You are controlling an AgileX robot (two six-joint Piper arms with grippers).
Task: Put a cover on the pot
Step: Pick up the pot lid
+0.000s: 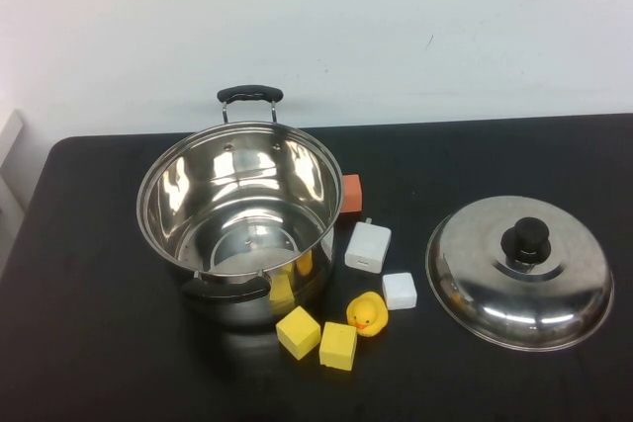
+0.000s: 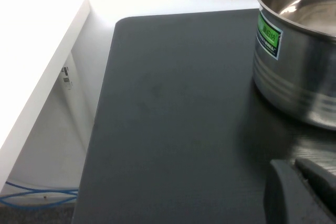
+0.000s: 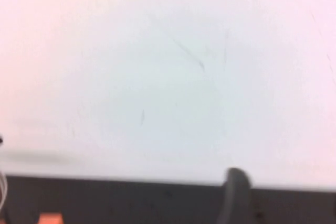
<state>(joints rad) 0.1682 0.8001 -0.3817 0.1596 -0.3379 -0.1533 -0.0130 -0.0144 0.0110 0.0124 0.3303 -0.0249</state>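
Observation:
The large shiny steel pot (image 1: 240, 219) stands open on the left half of the black table (image 1: 89, 274), one black loop handle at its far side. It also shows in the left wrist view (image 2: 296, 51) with a green label. The domed steel lid (image 1: 519, 272) with its black knob (image 1: 526, 241) lies on the table at the right, apart from the pot. Neither arm shows in the high view. My left gripper (image 2: 296, 174) is shut and empty, low over the table in front of the pot. Only a dark part of my right gripper (image 3: 236, 192) shows, facing the white wall.
Small things lie between pot and lid: an orange block (image 1: 350, 194), a white charger (image 1: 368, 246), a white block (image 1: 399, 291), a yellow duck (image 1: 367, 313) and yellow blocks (image 1: 298, 332). The table's left edge (image 2: 105, 103) is near my left gripper.

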